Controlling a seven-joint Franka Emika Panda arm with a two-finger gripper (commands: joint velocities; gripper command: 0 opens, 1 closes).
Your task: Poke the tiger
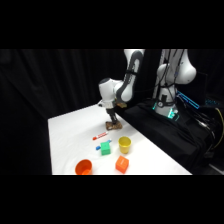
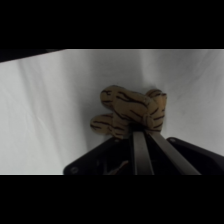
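**Q.** Wrist view: how do the jaws stand, and what lies at their tips?

**A.** The gripper (image 2: 142,131) rises from the bottom edge with its two fingers (image 2: 138,150) drawn narrow, nearly together, and nothing held between them. Their tips meet the near edge of the tiger (image 2: 131,112), which lies directly ahead, toward 12 o'clock from the jaws. Tips and toy appear to touch, or to be just apart; the overlap hides the exact contact.

**Q.** How is the tiger laid out?

**A.** It lies flat on the white table (image 2: 45,110). Its long axis runs roughly from 8 o'clock to 2 o'clock in the wrist view, so across the line of the fingers and not along it. A limb reaches out toward 8 o'clock and another lobe sits toward 1 o'clock.

**Q.** Side view: where is this on the table?

**A.** The gripper (image 1: 113,121) comes down from above onto the tiger (image 1: 114,126), toward the table's (image 1: 65,140) far edge. The other things lie nearer the camera: a thin red stick (image 1: 100,135) at about 8 o'clock from the tiger, a yellow cup (image 1: 124,145) at about 5 o'clock, a green block (image 1: 105,148), an orange block (image 1: 121,164) and an orange bowl (image 1: 83,167) lie farther off, around 6 to 7 o'clock.

**Q.** What does the poke turn on?

**A.** As a judgement: the toy is straight ahead of the closed tips, so a short push along the fingers' own line would suffice. A broadside press could slide the toy.
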